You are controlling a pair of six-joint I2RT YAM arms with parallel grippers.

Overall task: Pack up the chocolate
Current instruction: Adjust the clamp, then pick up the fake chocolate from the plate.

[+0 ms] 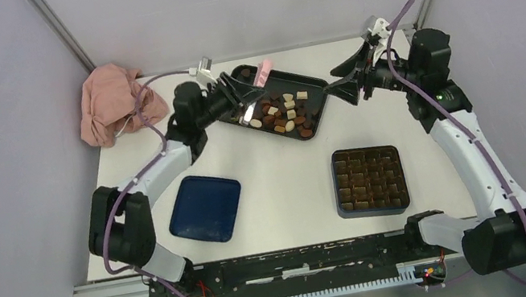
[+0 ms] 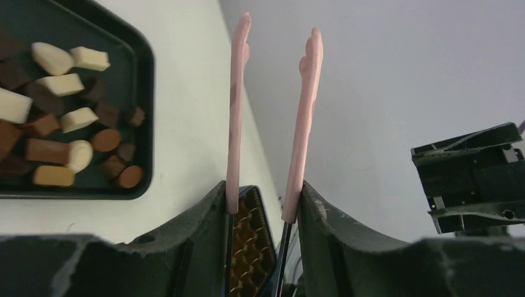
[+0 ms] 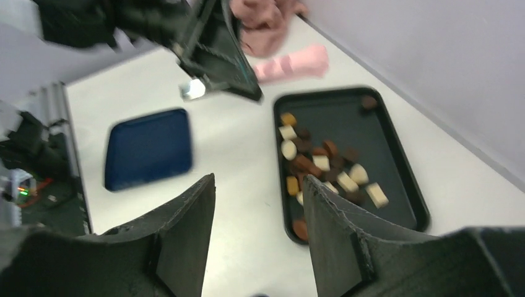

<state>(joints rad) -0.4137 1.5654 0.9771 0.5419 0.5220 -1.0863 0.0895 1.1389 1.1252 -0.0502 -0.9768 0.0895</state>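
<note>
Pink tongs point(image 2: 236, 111) in left gripper point(image 2: 264, 190) beside chocolate point(image 2: 62, 143).

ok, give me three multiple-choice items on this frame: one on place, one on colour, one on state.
1. Where do the small brown, tan and cream chocolate pieces lie?
A. in the dark blue grid box
B. in the shallow black rectangular tray
C. on the blue square lid

2. What colour are the long two-armed tongs in the left hand?
A. green
B. yellow
C. pink

3. How is the right hand?
A. open and empty
B. shut on a chocolate
C. shut on the tongs

Key: 1 B, the pieces sit heaped in the tray; 2 C, both arms show pink in the left wrist view; 3 A, nothing sits between its spread fingers.
</note>
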